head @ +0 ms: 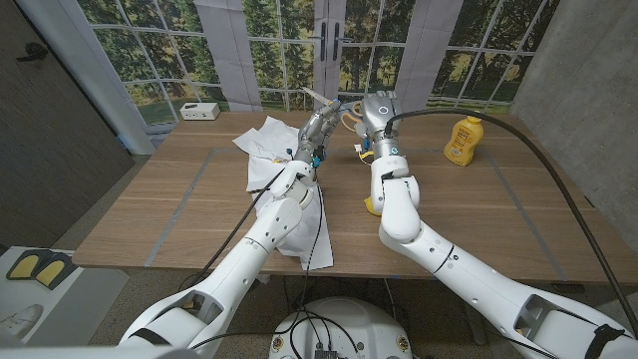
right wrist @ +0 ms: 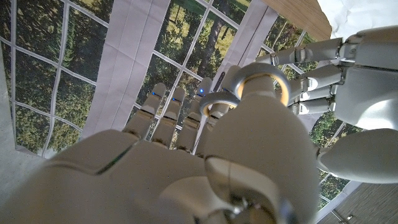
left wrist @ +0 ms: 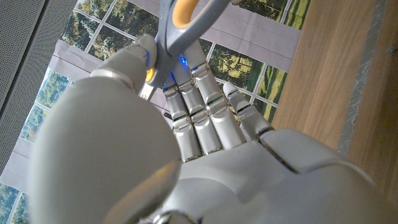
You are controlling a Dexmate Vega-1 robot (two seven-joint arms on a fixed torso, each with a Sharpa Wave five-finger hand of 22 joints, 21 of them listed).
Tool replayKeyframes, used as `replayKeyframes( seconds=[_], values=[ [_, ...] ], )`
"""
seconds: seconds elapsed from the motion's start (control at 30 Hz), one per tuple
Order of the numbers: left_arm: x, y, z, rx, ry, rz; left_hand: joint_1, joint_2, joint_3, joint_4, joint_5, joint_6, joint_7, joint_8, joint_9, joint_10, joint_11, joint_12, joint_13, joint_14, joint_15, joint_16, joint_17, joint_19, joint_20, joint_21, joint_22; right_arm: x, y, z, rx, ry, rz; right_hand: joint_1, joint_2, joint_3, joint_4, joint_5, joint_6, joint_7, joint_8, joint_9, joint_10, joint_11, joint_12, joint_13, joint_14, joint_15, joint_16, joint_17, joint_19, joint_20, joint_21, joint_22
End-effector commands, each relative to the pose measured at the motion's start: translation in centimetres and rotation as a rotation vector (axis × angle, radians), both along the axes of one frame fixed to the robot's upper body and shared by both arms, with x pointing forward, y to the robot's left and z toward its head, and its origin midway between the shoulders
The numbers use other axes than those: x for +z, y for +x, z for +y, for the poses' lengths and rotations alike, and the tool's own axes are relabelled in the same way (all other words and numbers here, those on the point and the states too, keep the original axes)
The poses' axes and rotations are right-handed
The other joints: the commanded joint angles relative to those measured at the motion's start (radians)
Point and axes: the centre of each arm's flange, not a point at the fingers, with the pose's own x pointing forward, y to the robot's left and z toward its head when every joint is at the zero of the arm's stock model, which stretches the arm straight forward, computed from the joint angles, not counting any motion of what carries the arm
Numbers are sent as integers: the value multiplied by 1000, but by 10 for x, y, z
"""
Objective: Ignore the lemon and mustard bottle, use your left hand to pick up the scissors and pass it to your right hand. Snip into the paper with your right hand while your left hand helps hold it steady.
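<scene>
The scissors [head: 321, 99], grey with orange-lined handles, are held up above the far middle of the table between both hands. My left hand [head: 312, 130] pinches them between thumb and fingers; in the left wrist view the scissors [left wrist: 184, 17] stick out past the fingers [left wrist: 199, 106]. My right hand [head: 380, 111] is right beside them, and in the right wrist view the handle rings [right wrist: 263, 80] sit around its thumb and a finger, with my left hand [right wrist: 367, 68] close by. The crumpled white paper [head: 267, 150] lies on the table under my left arm.
A yellow mustard bottle [head: 464, 140] stands at the far right of the wooden table [head: 498, 219]. The lemon [head: 370, 205] peeks out beside my right forearm. A small white box [head: 199, 111] sits on the table at its far left corner.
</scene>
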Motion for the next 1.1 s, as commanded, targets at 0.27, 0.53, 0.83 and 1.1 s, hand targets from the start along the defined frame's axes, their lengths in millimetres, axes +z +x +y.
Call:
replayKeyframes(
  seconds=[0.27, 0.53, 0.83, 1.1],
  values=[
    [-1, -3, -2, -5, 0, -3, 50, 59, 10, 6, 4, 98, -77, 4, 4, 34, -38, 5, 1, 97, -89, 8, 3, 0, -141, 1, 3, 2, 0, 1, 13, -7, 27, 149, 3, 5, -13, -26, -42, 0, 80, 30, -49, -25, 235, 320, 230, -174, 249, 264, 124, -61, 133, 64],
    [-1, -3, -4, -4, 2, 1, 50, 60, 11, 7, 4, 99, -74, 3, 4, 33, -39, 4, 0, 98, -89, 9, 5, 0, -141, 1, 3, 2, 0, -1, 13, -23, 21, 145, 1, -20, 9, -29, -35, 7, 101, -6, -92, -32, 386, 564, 146, -170, 456, 498, 132, -106, 275, 186],
    [0, -2, -6, -10, 5, 2, 49, 61, 10, 7, 3, 97, -75, 2, 5, 35, -39, 5, 0, 99, -89, 11, 7, 1, -141, 2, 3, 0, 0, -2, 38, -32, 10, 133, -15, -37, 12, -14, 15, 27, 106, -39, -1, -35, 420, 548, 200, -174, 555, 544, 161, -128, 375, 267],
    [-1, -1, -7, -23, -12, -3, 47, 69, 10, 10, -4, 79, -63, -8, 5, 35, -43, 9, 4, 101, -89, 18, 11, 1, -142, 2, 3, -1, 0, -5, 55, -28, 16, 133, -19, -42, 11, -4, 16, 34, 108, -34, -2, -30, 423, 547, 198, -173, 578, 549, 149, -129, 407, 297]
  ],
)
